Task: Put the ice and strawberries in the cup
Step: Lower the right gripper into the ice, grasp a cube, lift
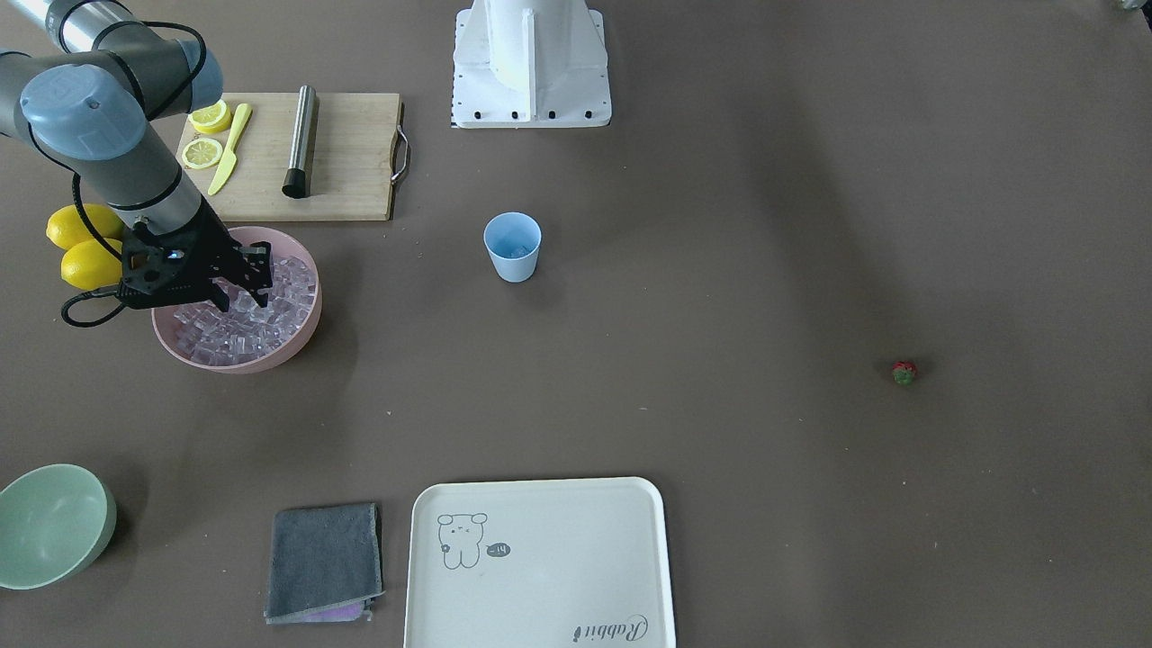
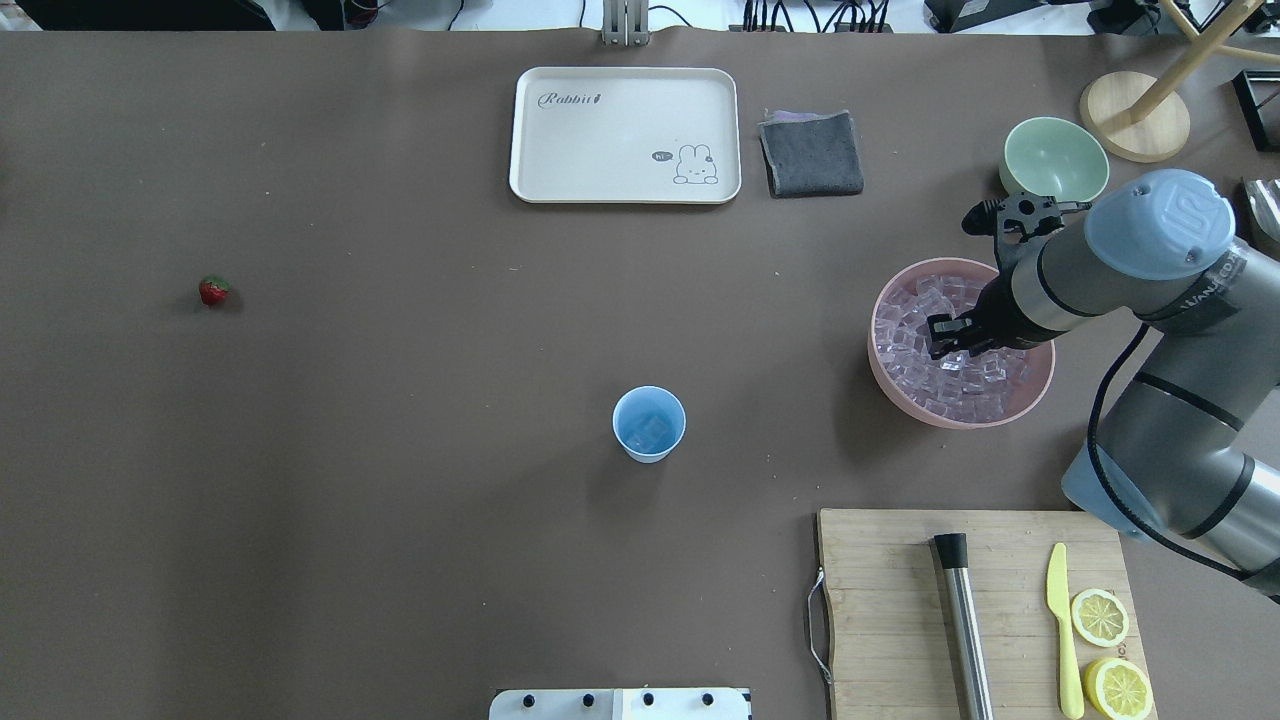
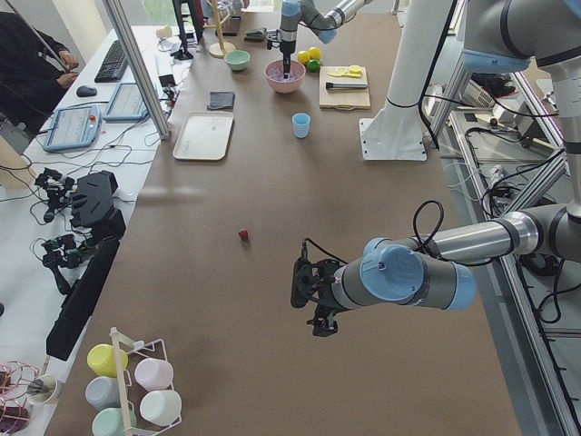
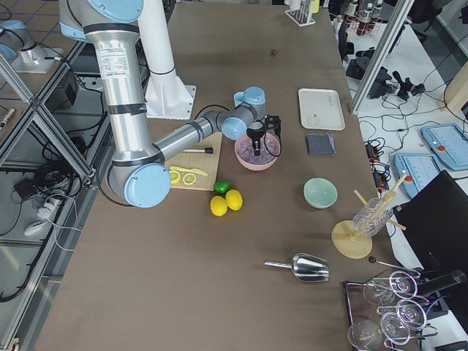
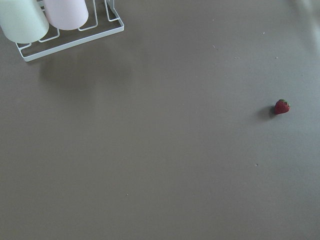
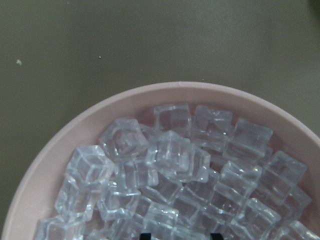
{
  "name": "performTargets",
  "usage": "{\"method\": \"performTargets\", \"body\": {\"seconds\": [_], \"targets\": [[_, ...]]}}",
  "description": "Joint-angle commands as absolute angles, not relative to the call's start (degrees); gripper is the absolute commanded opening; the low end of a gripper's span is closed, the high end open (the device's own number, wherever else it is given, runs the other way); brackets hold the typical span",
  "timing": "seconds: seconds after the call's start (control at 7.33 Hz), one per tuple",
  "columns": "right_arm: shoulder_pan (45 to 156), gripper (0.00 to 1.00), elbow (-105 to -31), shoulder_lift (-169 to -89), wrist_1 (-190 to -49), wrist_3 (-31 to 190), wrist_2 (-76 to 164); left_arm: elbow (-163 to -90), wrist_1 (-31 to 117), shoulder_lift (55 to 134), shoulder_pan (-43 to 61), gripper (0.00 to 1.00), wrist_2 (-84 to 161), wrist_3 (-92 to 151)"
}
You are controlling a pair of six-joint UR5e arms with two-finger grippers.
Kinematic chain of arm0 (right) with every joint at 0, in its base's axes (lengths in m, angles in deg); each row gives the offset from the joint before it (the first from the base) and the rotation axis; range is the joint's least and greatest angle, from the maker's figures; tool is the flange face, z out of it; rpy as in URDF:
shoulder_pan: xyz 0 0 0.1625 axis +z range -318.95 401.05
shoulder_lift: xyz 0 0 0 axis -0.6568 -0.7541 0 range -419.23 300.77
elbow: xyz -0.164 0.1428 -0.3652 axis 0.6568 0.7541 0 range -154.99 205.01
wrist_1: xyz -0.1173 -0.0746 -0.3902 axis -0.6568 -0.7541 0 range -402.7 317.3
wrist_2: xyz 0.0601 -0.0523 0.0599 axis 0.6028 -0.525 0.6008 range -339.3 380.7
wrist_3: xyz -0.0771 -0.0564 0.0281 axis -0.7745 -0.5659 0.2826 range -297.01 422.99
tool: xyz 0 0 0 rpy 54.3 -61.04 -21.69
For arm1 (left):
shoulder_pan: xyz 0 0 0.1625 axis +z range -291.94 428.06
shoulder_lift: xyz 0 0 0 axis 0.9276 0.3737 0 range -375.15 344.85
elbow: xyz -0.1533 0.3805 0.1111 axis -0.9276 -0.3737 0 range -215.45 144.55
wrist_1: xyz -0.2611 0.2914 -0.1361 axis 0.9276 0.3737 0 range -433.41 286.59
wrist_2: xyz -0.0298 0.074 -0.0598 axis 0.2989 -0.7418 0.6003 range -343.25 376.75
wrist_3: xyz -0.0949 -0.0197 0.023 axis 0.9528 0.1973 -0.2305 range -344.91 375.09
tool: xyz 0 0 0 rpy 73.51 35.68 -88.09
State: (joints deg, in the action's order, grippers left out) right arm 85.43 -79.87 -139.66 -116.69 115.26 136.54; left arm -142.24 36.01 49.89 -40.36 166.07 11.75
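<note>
Now, your right gripper (image 2: 948, 340): seemingly spread, down among clear glassy ice cubes (image 6: 170, 150).
Your left gripper (image 3: 301, 289): grip unreadable.

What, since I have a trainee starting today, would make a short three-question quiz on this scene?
1. True or false: the strawberry already lies in the cup.
2. Short answer: on the cutting board, what lies between the steel rod and the lemon slices?
3. Pick one: the right gripper is A) down among the ice in the pink bowl; B) above the cup; C) on the cutting board.

Key: 1 false, it lies on the bare table far from the cup. 2 the yellow knife. 3 A.
</note>
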Motion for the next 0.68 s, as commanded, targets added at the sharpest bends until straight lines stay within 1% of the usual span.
{"method": "performTargets", "body": {"seconds": [0.0,0.14,0.27,0.41,0.55], "targets": [[85.4,0.4,-79.3,-139.8,-116.6,115.1,137.1,-142.3,36.0,49.9,-40.4,0.98,166.1,11.7],[85.4,0.4,-79.1,-139.7,-116.6,115.0,137.2,-142.3,36.0,49.9,-40.3,0.98,166.2,11.7],[85.4,0.37,-79.1,-139.7,-116.6,115.1,137.2,-142.5,36.0,49.9,-40.4,0.98,166.2,11.8],[85.4,0.0,-79.3,-139.6,-116.7,115.4,137.7,-142.5,36.0,49.9,-40.4,0.98,166.2,11.8],[85.7,0.0,-79.3,-139.6,-116.6,115.0,138.5,-142.5,36.0,49.9,-40.3,0.98,166.2,11.8]]}}
